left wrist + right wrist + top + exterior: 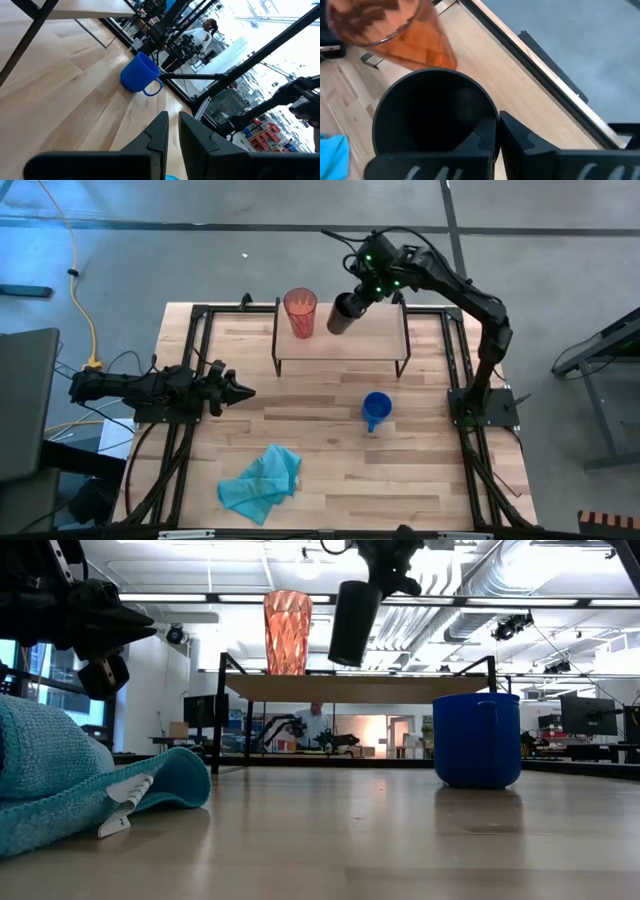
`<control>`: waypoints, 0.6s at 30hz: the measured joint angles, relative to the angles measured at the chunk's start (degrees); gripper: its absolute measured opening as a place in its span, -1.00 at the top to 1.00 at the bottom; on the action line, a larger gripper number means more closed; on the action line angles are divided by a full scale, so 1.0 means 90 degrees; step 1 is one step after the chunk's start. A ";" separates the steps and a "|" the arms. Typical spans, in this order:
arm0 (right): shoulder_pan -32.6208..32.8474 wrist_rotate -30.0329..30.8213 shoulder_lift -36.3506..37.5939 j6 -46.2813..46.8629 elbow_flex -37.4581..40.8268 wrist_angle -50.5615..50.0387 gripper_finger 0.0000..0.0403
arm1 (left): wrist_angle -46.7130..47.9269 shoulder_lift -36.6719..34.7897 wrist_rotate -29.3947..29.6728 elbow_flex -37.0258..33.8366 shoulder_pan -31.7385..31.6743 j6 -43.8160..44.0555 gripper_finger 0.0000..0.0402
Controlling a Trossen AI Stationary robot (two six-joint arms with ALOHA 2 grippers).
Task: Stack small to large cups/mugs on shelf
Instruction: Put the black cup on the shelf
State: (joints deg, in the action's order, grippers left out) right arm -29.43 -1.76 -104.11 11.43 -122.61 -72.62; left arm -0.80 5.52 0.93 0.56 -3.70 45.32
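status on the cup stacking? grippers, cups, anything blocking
Right gripper shut on black cup, tilted, held above shelf beside red-orange tumbler. Left gripper shut, empty, idle over table's left. Blue mug on table. Nothing blocking.

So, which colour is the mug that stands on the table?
Blue: the mug shows best in the low view.
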 joint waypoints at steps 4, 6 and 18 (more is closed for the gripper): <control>-0.0093 -0.0046 -0.0100 0.0080 0.0000 0.0002 1.00 | 0.0000 0.0000 0.0000 0.0000 -0.0002 0.0000 0.84; -0.0112 -0.0046 -0.0117 0.0087 0.0000 0.0000 1.00 | 0.0000 0.0000 0.0000 0.0000 -0.0002 -0.0002 0.84; -0.0088 -0.0075 -0.0291 0.0184 0.0000 -0.0057 1.00 | 0.0000 0.0000 -0.0002 0.0000 -0.0002 -0.0002 0.84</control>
State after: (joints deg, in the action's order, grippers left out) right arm -30.22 -2.44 -106.73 13.08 -122.61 -73.14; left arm -0.80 5.52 0.91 0.56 -3.72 45.30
